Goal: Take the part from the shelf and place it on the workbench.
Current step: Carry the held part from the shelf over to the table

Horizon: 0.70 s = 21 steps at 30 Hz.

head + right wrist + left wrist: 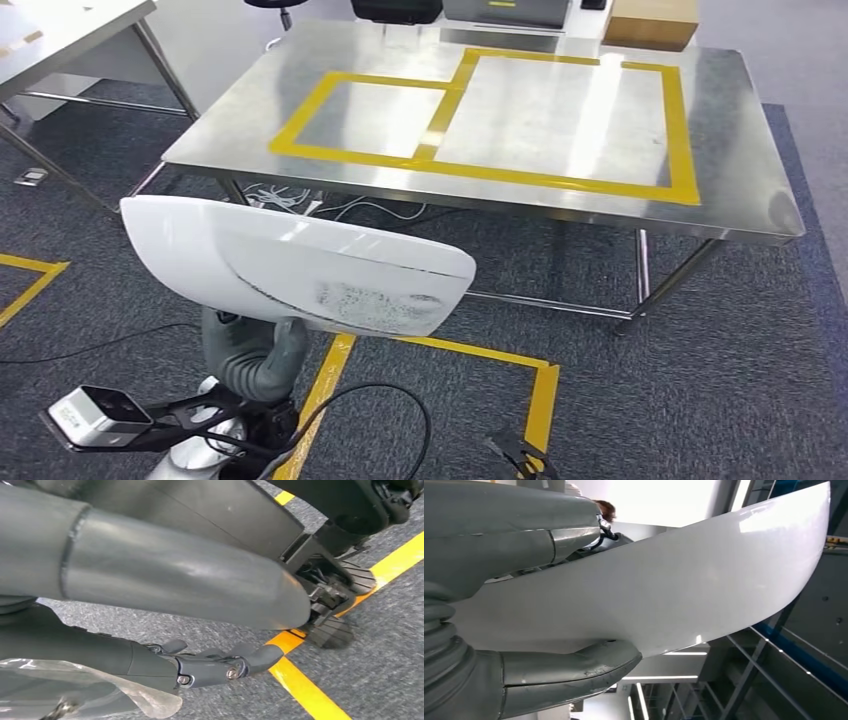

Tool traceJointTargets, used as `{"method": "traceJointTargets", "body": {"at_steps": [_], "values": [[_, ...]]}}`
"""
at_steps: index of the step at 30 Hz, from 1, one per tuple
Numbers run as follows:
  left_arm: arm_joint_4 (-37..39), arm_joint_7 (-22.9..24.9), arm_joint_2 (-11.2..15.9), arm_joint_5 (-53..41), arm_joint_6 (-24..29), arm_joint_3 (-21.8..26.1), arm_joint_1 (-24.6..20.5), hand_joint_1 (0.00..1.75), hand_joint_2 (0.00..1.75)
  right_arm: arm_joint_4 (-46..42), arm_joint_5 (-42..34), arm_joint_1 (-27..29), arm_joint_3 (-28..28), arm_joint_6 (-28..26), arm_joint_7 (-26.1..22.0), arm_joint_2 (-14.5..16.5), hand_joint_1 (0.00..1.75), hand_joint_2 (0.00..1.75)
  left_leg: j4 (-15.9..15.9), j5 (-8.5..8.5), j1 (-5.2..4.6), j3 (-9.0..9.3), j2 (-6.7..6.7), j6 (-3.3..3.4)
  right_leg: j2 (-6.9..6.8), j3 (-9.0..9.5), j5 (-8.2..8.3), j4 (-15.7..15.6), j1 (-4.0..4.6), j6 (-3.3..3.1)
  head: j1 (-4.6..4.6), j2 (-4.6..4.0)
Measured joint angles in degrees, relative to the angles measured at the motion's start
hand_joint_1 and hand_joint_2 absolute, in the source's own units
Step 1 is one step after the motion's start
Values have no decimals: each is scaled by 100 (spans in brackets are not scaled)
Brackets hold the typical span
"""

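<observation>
Your left hand (250, 355) held the white part (300, 265) short of the table (740, 180).
You saw the part's long axis run nearly level from left to right, its narrower end toward the right and dipping a little; thumb (569, 672) and fingers (514, 545) clamped one long edge from both faces; the part hung over the carpet, near the table's front edge; your right hand (210, 665) carried nothing, fingers loosely apart above the floor's yellow tape (305, 690).

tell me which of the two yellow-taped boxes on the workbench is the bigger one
The right rectangle is bigger, reaching farther back on the workbench than the smaller left rectangle.
</observation>
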Motion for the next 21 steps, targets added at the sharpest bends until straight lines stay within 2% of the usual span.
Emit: {"method": "traceJointTargets", "body": {"at_steps": [1,2,4,5,6,7,9,10,11,13,15,16,17,19,20,21], "values": [[-1,0,1,0,0,1,-7,175,175,1,0,-8,1,-1,-2,2,0,0,198,-57,8,-82,6,-29,3,71,-11,-10,-13,-26,-13,-1],[-1,0,3,0,0,2,-10,175,175,1,0,-15,1,-1,-4,3,0,0,500,-153,21,-243,12,-58,-1,115,-36,-19,-18,-44,-27,-1],[-1,0,9,0,0,1,-3,175,175,1,0,-15,1,-1,-5,3,0,0,1116,-421,52,-657,16,-114,1,182,-100,-20,-19,-61,-42,-2],[-1,0,13,0,0,1,5,175,175,1,0,-8,1,-1,-4,3,0,0,1292,-521,67,-822,18,-134,4,220,-138,-20,-19,-59,-45,-2],[0,0,17,1,0,2,10,175,175,1,0,-2,0,-1,-4,3,0,0,1268,-501,79,-895,20,-145,9,271,-180,-19,-19,-54,-45,-2],[1,0,20,1,0,2,11,175,175,1,0,1,1,-1,-3,3,0,0,1061,-349,89,-879,22,-145,14,330,-224,-19,-20,-45,-46,-2],[1,0,22,2,0,2,11,175,175,1,0,0,1,-2,-3,3,0,0,359,182,90,-697,33,-124,20,457,-317,-18,-18,-8,-43,-2],[3,0,25,2,0,1,11,175,175,2,0,-5,1,-2,-4,3,0,0,98,286,79,-625,40,-97,23,492,-359,-21,-14,23,-42,-2],[4,0,27,2,1,1,13,175,175,2,0,-11,1,-3,-4,3,0,0,-57,335,65,-582,44,-61,20,496,-399,-30,-9,65,-36,-2],[7,0,29,1,2,2,16,175,175,3,0,-16,1,-2,-4,3,0,0,-111,282,46,-557,37,38,11,534,-424,-7,-5,164,-24,-2],[7,0,22,2,2,10,15,175,175,3,0,-15,2,-1,-3,3,0,0,-156,362,55,-458,30,130,1,551,-476,114,-18,239,-12,-2],[7,0,15,2,1,15,11,175,175,3,0,-23,2,-1,-4,3,0,0,-166,362,60,-403,31,166,2,471,-552,274,-23,260,3,-2],[7,0,8,2,1,18,8,175,175,3,0,-31,2,-2,-5,3,0,0,-177,346,61,-366,35,192,3,311,-670,543,-25,272,16,-2],[9,0,-2,2,0,21,10,175,175,3,0,-36,2,-5,-6,3,0,0,-174,306,47,-343,33,228,5,-138,-943,1209,-22,294,45,-2],[10,0,-3,2,0,23,15,175,175,3,-1,-26,2,-7,-5,3,0,0,-173,279,38,-328,27,235,5,-341,-1017,1426,-21,301,49,-2],[11,0,-3,2,0,26,17,175,175,3,-1,-14,2,-8,-4,3,0,0,-171,248,30,-302,20,236,5,-463,-993,1472,-21,300,51,-2]]}}
